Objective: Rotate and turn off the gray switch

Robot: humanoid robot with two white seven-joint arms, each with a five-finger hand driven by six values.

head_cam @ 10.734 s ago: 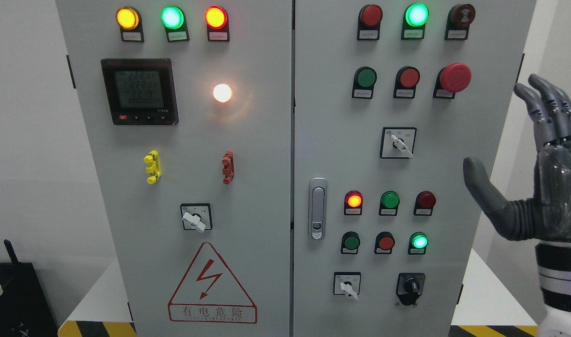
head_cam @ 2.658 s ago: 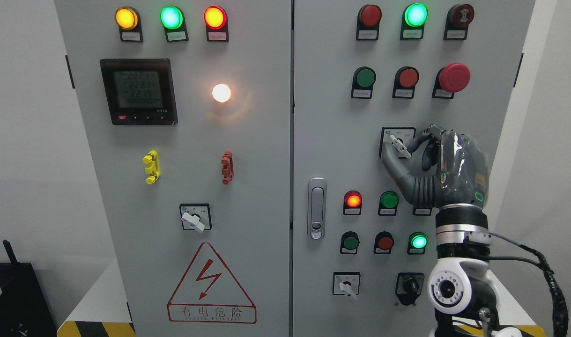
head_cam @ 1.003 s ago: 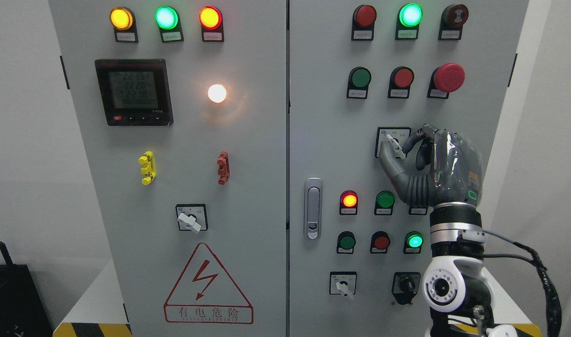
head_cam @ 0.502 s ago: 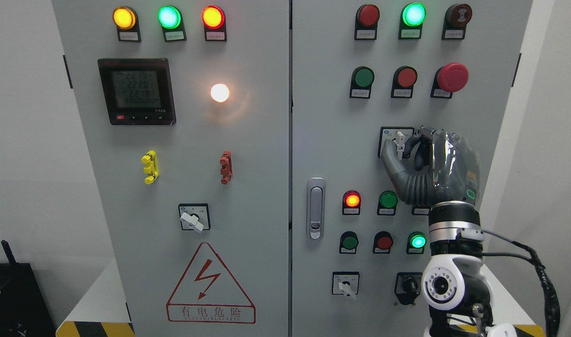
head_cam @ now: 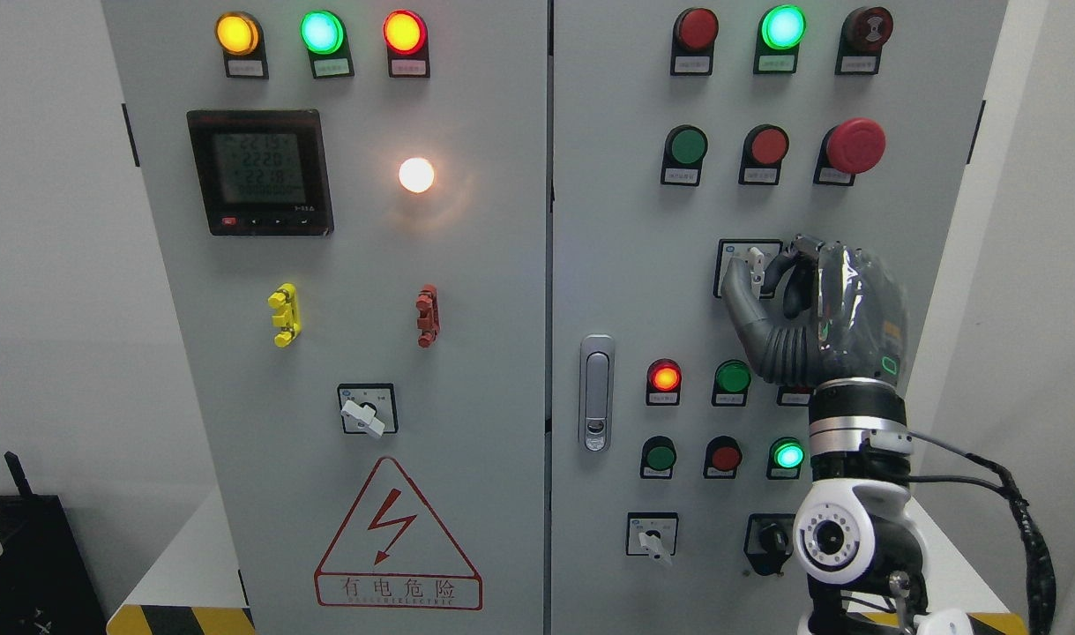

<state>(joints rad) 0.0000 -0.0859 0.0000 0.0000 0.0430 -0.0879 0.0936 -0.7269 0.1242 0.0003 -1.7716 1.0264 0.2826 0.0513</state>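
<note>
Head view: the gray switch [head_cam: 754, 265] is pinched between thumb and curled fingers [head_cam: 777, 266] of the right hand [head_cam: 819, 309], its lever standing nearly upright on the right door of the cabinet [head_cam: 625, 265], below a red mushroom button [head_cam: 855, 145]. Lit lamps, push buttons, a door latch [head_cam: 597, 392] and a meter [head_cam: 259, 172] are spread across the gray front. White walls are seen either side. Part of the switch plate is hidden by the hand.
</note>
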